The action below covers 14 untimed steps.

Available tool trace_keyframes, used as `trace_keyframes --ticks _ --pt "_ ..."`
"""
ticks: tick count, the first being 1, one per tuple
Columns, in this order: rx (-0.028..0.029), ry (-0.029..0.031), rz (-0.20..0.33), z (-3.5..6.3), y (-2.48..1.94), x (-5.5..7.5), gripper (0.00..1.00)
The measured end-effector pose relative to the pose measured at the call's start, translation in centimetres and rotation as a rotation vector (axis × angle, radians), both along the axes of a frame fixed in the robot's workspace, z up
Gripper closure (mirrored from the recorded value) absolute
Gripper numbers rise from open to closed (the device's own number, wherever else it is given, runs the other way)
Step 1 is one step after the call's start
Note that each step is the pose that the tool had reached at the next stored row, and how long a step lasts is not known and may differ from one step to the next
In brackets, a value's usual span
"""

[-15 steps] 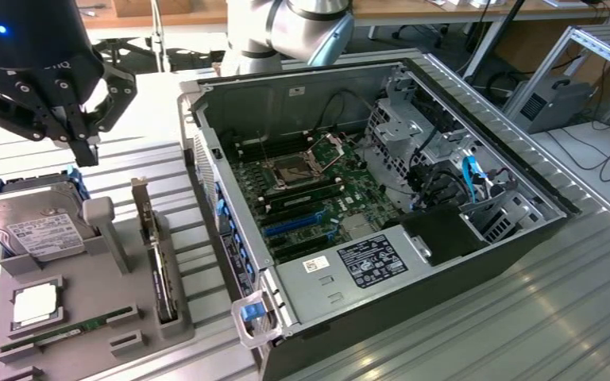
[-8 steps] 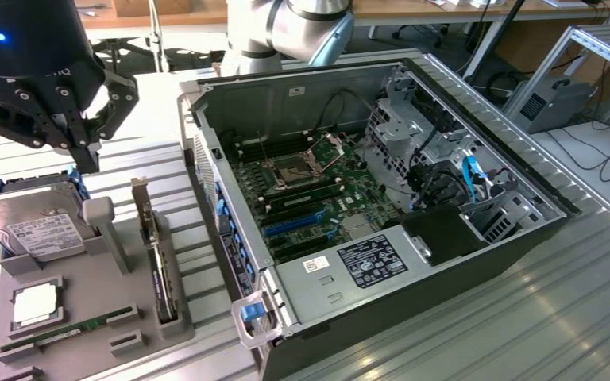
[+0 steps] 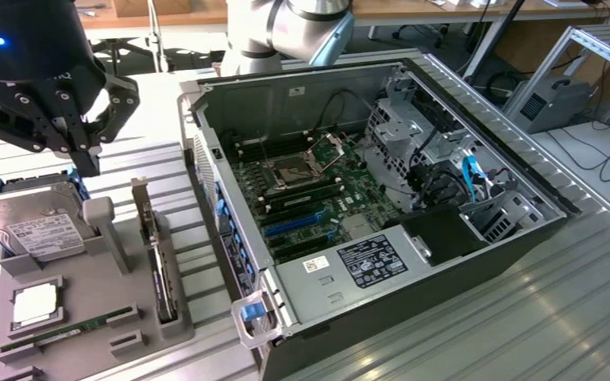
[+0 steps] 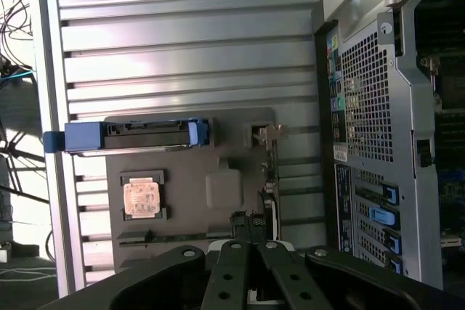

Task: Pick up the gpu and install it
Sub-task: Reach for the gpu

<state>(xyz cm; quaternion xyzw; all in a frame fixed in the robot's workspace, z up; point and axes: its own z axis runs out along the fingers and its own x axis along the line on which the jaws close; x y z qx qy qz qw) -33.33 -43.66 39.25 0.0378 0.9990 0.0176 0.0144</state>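
Gripper (image 3: 72, 147) hangs over the grey holder tray (image 3: 93, 290), above its middle, toward the gpu's side. Jaws are drawn together with nothing between them.

Hard drive (image 3: 29, 230) leans in its cradle at the far end of the tray. CPU (image 3: 35, 305) lies flat and RAM stick (image 3: 67, 327) stands on edge in slotted holders on the tray's near part.

The gpu (image 3: 159, 262) stands on edge in a slot along the tray's side toward the exterior view's right, silver bracket end raised, not yet lifted. Likely parked upright so its top edge is free for a pinch from above. Gripper is apart from it, but nearer to it than to the hard drive.

Computer case (image 3: 517, 230) sits just beside the tray on that side, laid down with its panel off. Motherboard (image 3: 305, 198) faces up, probably so cards can drop straight in.
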Motion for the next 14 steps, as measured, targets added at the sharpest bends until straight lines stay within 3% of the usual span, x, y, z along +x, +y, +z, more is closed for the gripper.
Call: trace_keyframes --ticks 14 --pt "-0.0005 0.0000 0.000 0.00 -1.11 0.0 0.89"
